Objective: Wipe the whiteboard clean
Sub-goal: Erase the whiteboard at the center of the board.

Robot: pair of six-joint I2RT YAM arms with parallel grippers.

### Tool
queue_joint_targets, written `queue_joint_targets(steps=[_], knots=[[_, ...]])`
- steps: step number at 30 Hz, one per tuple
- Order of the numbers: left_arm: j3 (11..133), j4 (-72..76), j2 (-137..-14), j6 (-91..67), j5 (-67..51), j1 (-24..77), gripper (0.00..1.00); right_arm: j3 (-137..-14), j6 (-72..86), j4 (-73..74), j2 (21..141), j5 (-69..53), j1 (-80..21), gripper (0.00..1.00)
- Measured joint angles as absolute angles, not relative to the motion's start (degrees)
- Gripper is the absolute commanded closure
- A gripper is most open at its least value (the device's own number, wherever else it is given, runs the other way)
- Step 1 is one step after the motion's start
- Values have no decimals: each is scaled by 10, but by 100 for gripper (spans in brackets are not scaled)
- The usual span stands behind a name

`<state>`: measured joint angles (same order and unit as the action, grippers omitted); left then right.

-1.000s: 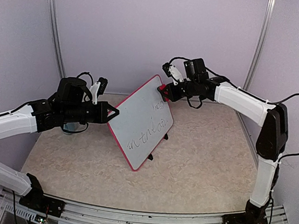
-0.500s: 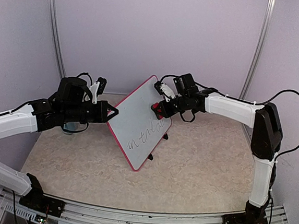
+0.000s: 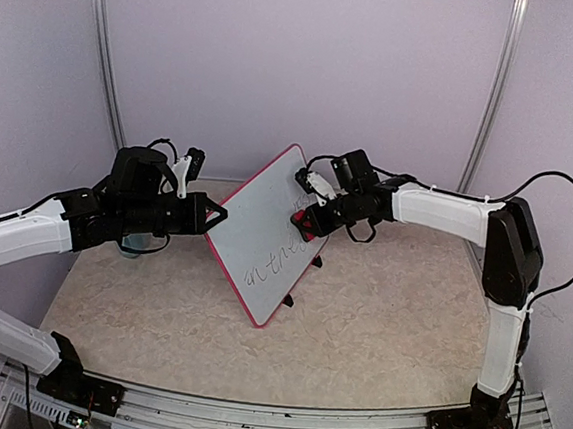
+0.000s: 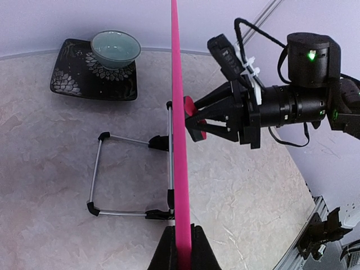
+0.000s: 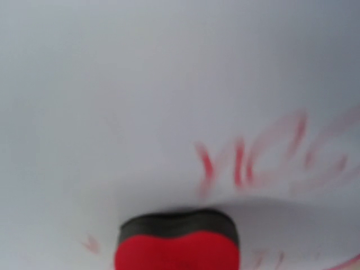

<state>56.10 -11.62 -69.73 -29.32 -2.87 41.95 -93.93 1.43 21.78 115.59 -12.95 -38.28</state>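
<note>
The whiteboard (image 3: 255,227), white with a pink-red frame, stands tilted on the table with dark handwriting on its lower half. My left gripper (image 3: 216,211) is shut on its left frame edge; in the left wrist view the pink edge (image 4: 179,140) runs up from between the jaws (image 4: 181,247). My right gripper (image 3: 311,220) is shut on a small red eraser (image 3: 306,224) with a black pad, pressed to the board's right part. The right wrist view shows the eraser (image 5: 177,247) on the white surface (image 5: 140,84) beside blurred red writing (image 5: 253,163).
A pale green bowl (image 4: 115,48) sits on a black patterned plate (image 4: 73,84) behind the board. The board's wire stand (image 4: 132,174) rests on the marbled table behind it. Walls and two metal poles (image 3: 100,48) close in the back.
My right gripper has moved the eraser from the board's top corner down its face to the middle of the right side. The left arm and the board have not moved.
</note>
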Motion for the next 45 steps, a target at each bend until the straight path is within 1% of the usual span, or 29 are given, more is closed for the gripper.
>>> queue_joint_targets(steps=[8, 11, 15, 22, 27, 32, 36, 38, 42, 45], knots=[[561, -114, -697, -285, -37, 420, 100, -1047, 17, 210, 1157, -140, -392, 96], [561, -114, -697, -283, -37, 420, 100, -1052, 17, 206, 1160, -142, -393, 96], [561, -118, -697, -289, -27, 419, 100, -1023, 16, 196, 1167, -143, -391, 97], [561, -122, -696, -295, -19, 418, 100, -921, 16, 184, 1167, -146, -374, 97], [561, -120, -696, -294, -24, 418, 100, -906, 16, 195, 1167, -145, -369, 97], [561, -120, -696, -294, -25, 418, 100, -975, 12, 242, 1182, -146, -369, 97], [561, -121, -696, -295, -23, 418, 100, -1056, 10, 261, 1201, -146, -369, 97], [561, -121, -696, -295, -23, 418, 100, -1077, 10, 260, 1206, -146, -369, 97], [560, -122, -696, -296, -20, 418, 100, -1079, 10, 253, 1210, -150, -369, 97], [560, -123, -696, -297, -17, 418, 100, -1054, 10, 226, 1206, -155, -368, 98]])
